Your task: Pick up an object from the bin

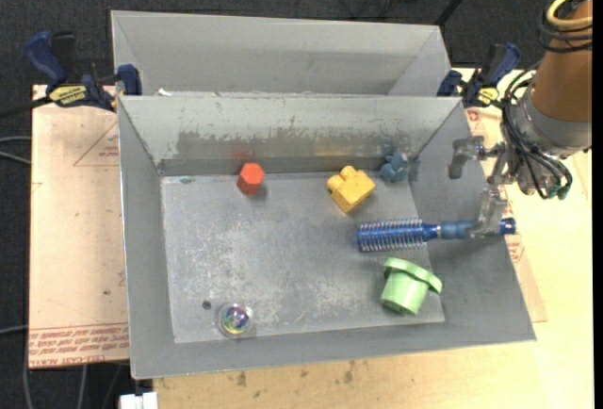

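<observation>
My gripper (490, 198) hangs over the bin's right sloping wall, right above the handle end of a blue hairbrush (405, 234). The brush lies crosswise, with its bristled head toward the bin's middle and its handle reaching up the right wall. Whether the gripper touches the handle cannot be told. A green plastic cup (407, 286) lies on its side just in front of the brush head. A yellow toy block (350, 188) sits behind the brush near the back wall.
A small blue-grey piece (394, 168) rests in the back right corner. A red block (251, 176) stands at the back wall, left of the yellow one. A shiny round ball (234, 319) lies near the front left corner.
</observation>
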`<state>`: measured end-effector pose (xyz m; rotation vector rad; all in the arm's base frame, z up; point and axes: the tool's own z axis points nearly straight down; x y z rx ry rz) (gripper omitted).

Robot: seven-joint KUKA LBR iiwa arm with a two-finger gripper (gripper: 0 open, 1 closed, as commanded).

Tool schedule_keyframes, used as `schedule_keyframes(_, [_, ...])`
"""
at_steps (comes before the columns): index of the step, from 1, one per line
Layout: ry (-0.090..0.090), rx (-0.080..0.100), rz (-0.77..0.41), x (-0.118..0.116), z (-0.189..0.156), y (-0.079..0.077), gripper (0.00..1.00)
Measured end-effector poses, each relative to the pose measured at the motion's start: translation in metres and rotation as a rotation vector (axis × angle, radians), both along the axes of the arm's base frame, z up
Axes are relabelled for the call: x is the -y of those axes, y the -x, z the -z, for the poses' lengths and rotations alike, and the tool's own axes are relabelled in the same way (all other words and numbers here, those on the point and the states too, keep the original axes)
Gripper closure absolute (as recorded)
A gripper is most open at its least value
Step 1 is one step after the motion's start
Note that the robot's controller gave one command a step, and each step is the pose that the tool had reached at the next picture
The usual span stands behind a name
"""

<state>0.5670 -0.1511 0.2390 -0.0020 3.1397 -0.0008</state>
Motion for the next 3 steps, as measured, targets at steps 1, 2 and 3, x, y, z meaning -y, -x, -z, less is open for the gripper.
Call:
schedule_keyframes(1, [-0.004, -0.007, -0.147, -0.055, 0.117, -0.019, 0.00])
schedule_keyframes(2, [-0.002, -0.001, -0.146, -0.053, 0.113, -0.020, 1.00])
schedule_keyframes(3, [-0.001, 0.008, -0.141, -0.091, 0.021, -0.021, 1.00])
